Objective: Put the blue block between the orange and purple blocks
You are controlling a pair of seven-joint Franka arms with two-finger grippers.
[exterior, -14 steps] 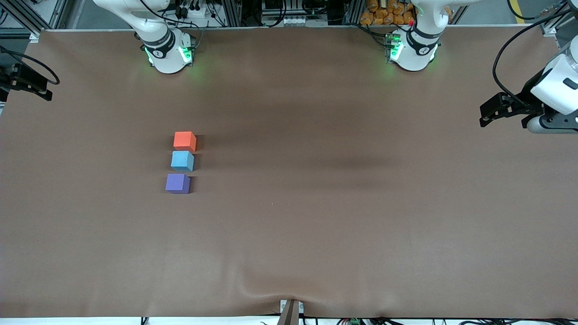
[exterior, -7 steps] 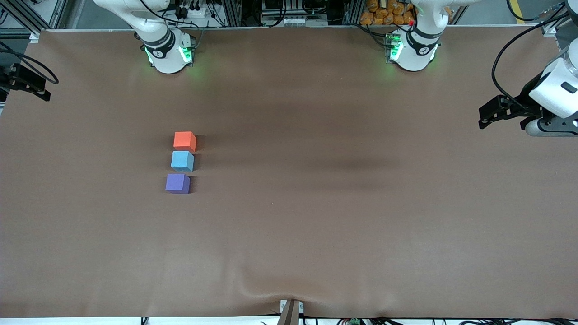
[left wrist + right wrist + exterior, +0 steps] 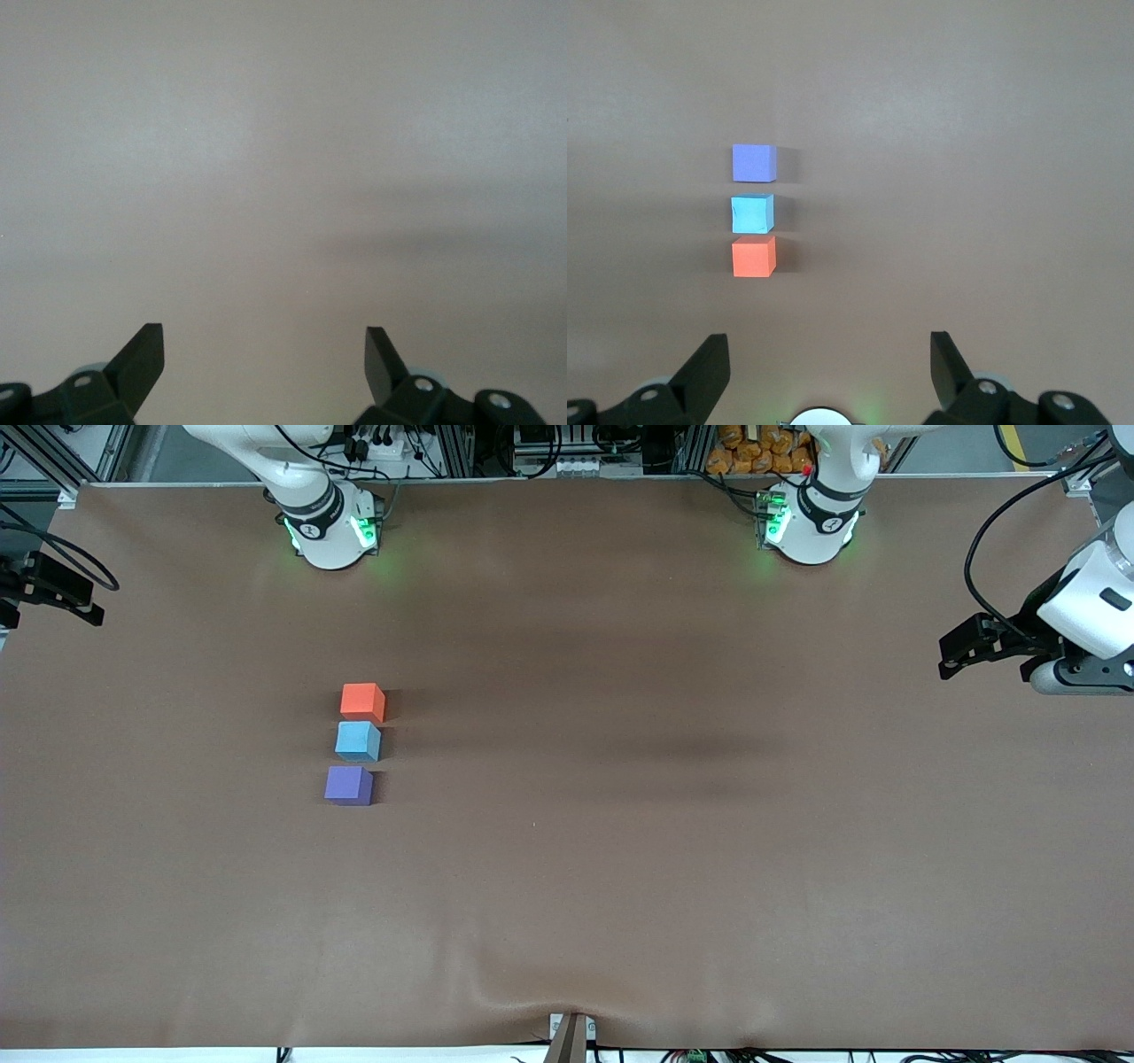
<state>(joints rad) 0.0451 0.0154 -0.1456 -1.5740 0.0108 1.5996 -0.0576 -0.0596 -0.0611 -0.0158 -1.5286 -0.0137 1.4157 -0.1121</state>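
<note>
Brown cloth covers the whole worktop (image 3: 620,868), with a few soft wrinkles along the edge nearest the front camera. At the left arm's end of the worktop hangs the left gripper (image 3: 264,354), its fingers (image 3: 142,354) spread wide over bare cloth, holding nothing. The right gripper (image 3: 829,359) is up high over the worktop, looking down on the cubes, fingers (image 3: 707,363) likewise apart and empty. Three cubes stand in a short row toward the right arm's end: the orange block (image 3: 362,701) farthest from the front camera, the purple block (image 3: 348,786) nearest, and the blue block (image 3: 358,741) between them, close to each neighbour, narrow gaps showing.
</note>
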